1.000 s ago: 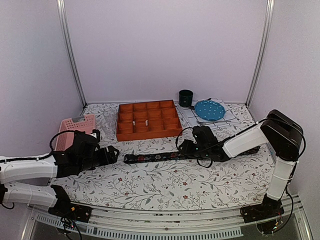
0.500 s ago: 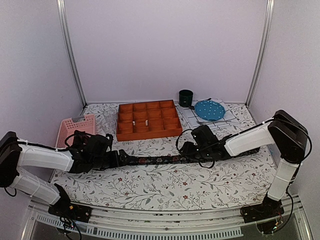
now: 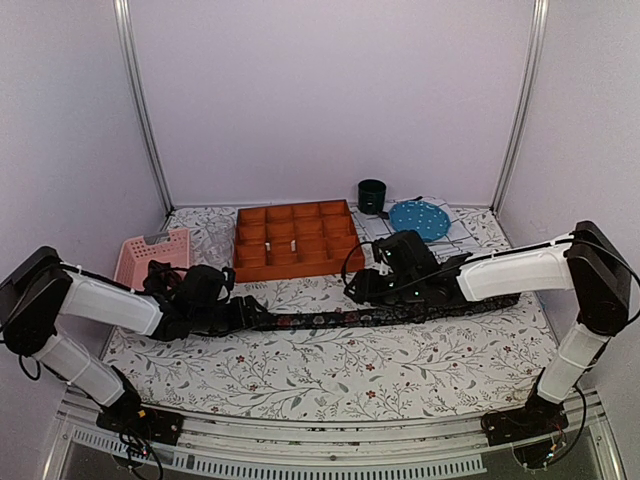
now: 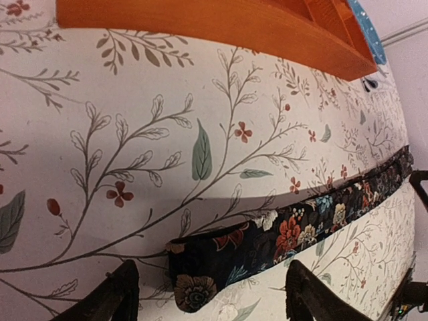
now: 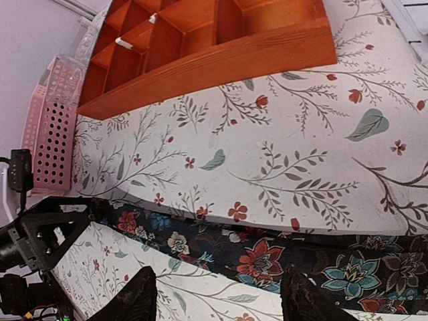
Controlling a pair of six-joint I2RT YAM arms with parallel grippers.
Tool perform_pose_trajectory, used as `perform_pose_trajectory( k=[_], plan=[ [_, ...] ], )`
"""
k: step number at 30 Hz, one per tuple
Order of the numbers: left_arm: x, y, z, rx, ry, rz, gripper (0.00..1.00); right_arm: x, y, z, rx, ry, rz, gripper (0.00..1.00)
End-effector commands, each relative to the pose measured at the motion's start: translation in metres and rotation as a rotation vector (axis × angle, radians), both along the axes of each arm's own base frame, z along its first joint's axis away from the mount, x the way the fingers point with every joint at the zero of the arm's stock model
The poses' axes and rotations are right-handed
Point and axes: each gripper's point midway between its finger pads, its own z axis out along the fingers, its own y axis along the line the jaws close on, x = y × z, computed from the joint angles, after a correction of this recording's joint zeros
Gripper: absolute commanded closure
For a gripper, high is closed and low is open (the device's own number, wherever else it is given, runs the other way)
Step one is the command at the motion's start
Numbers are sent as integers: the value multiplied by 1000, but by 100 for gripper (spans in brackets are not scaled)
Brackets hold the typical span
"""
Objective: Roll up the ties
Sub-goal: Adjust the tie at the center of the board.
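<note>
One tie lies flat across the middle of the table, dark with red, blue and pale flowers. Its blunt narrow end points left. My left gripper is low at that end and open. In the left wrist view the left gripper has its two fingertips on either side of the tie's end, and nothing is pinched. My right gripper hovers over the tie's middle stretch. In the right wrist view the right gripper is open, its fingers clear of the fabric.
An orange compartment tray stands just behind the tie, its front wall near both grippers. A pink perforated basket sits at the back left. A dark cup and a blue plate are at the back right.
My left arm has reached to the right until its fingers straddle the tie's narrow end, and its jaws have narrowed a little. The right gripper has shifted slightly left and back over the tie.
</note>
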Motion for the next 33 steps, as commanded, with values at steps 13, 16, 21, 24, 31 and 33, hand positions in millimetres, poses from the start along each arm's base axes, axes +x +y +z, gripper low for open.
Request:
perform_pose_trajectory(
  k=[13,16,21,24,31,33],
  plan=[
    [-4,2,-23,-71,39,-22,55,-9,19,81,149,-154,73,39],
    [-4,1,-22,-79,33,-26,66,-11,9,71,103,-149,54,39],
    [-7,3,-17,-87,7,-42,82,-13,-10,55,22,-147,17,39],
    [-9,2,-13,-99,-17,-59,91,-13,-18,46,-6,-144,-1,39],
    [-15,-6,-9,-144,-50,-116,100,-12,-34,27,-101,-108,-39,40],
    [-17,-8,-7,-161,-60,-129,100,-12,-40,20,-161,-90,-45,41]
  ],
)
